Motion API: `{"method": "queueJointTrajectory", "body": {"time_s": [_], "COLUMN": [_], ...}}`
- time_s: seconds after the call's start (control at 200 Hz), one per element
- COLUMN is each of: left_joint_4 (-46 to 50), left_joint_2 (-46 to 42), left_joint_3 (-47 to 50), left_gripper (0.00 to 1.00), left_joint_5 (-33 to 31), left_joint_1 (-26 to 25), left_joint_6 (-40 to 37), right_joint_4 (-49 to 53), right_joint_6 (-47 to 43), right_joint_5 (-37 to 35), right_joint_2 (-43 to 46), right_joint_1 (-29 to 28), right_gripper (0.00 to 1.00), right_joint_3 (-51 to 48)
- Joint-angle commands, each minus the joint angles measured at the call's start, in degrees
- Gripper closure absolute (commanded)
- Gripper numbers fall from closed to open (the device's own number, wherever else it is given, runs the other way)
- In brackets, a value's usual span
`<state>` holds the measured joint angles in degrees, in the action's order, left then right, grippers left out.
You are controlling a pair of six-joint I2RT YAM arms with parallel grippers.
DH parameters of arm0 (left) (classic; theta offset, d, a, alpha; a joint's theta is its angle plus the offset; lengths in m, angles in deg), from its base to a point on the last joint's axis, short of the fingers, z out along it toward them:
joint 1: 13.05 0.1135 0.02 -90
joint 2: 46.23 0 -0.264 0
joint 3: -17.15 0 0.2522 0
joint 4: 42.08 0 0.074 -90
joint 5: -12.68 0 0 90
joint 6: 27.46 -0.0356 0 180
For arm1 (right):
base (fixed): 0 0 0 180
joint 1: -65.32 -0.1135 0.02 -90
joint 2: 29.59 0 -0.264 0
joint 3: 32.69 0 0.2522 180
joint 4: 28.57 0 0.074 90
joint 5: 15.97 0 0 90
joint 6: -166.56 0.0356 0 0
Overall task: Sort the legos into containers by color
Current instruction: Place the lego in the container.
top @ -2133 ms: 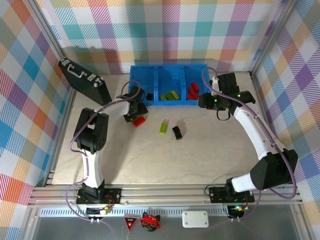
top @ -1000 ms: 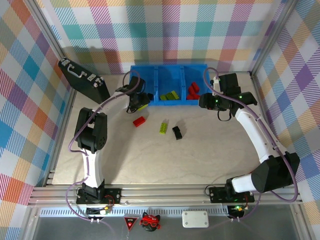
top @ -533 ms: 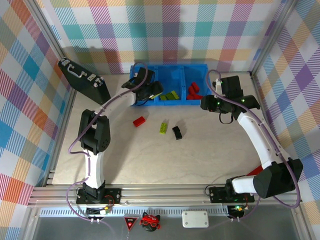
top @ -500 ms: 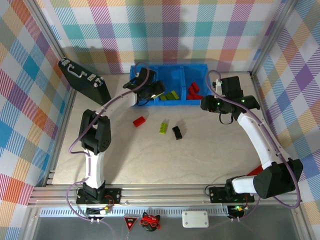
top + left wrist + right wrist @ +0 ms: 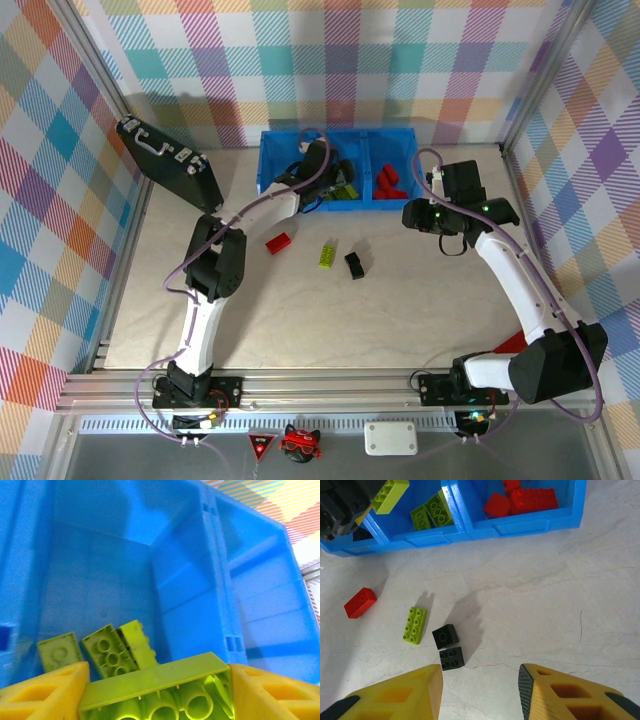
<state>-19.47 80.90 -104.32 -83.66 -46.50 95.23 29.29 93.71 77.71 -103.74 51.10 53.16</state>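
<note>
Your left hand (image 5: 157, 692) is clamped on a lime green brick (image 5: 150, 677), pinching it by its two ends with the hollow underside toward the wrist camera. It hangs at the bottom of that frame over the middle compartment of the blue tray (image 5: 185, 595), where three lime pieces (image 5: 107, 652) already lie. Your right hand (image 5: 480, 670) has its fingers apart with nothing between them, above bare counter (image 5: 560, 590). From the right wrist, the other bricks sit left of centre: a red brick (image 5: 360, 602), a loose lime brick (image 5: 415, 625) lying studs up, and two black bricks (image 5: 445, 636) so close together that you cannot tell whether they touch. Red pieces (image 5: 525, 500) fill the right compartment at the top edge. These bricks look light, rigid and slick, so a drop from height would probably bounce; let go low. For each loose brick, take hold across the flat side walls rather than the studs, squarely, since a skewed pinch on hard plastic is likely to squirt it out. Approach the black pair from the outer side to avoid nudging its neighbour.
</note>
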Motion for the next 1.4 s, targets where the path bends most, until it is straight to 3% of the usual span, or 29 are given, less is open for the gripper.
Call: {"method": "queueJointTrajectory", "body": {"time_s": [0.0,0.19,0.38,0.9,1.115,1.395], "left_joint_4": [-1.98,2.63,1.49,2.24,2.28,2.38], "left_joint_2": [2.47,7.09,9.04,13.31,11.87,6.86], "left_joint_3": [-5.01,-11.73,-11.57,-13.10,-12.74,-10.58], "left_gripper": [0.33,0.34,0.33,0.27,0.20,0.22], "left_joint_5": [-6.07,-15.63,-22.04,-27.01,-27.31,-24.76], "left_joint_1": [-2.34,-3.79,-4.26,-4.60,-4.77,-5.04], "left_joint_6": [-5.00,-10.64,-16.97,-22.48,-22.94,-21.96], "right_joint_4": [-0.55,-0.15,0.20,0.60,0.90,0.34], "right_joint_6": [0.52,0.34,-0.06,-0.15,-0.19,0.78], "right_joint_5": [-0.08,-0.21,-0.63,0.01,-0.17,1.55], "right_joint_2": [1.46,2.12,2.51,2.40,2.75,2.78], "right_joint_1": [0.16,0.18,0.15,0.20,0.16,0.15], "right_gripper": [0.54,0.54,0.54,0.54,0.54,0.54], "right_joint_3": [-0.81,-1.14,-1.61,-1.34,-1.26,-2.12]}}
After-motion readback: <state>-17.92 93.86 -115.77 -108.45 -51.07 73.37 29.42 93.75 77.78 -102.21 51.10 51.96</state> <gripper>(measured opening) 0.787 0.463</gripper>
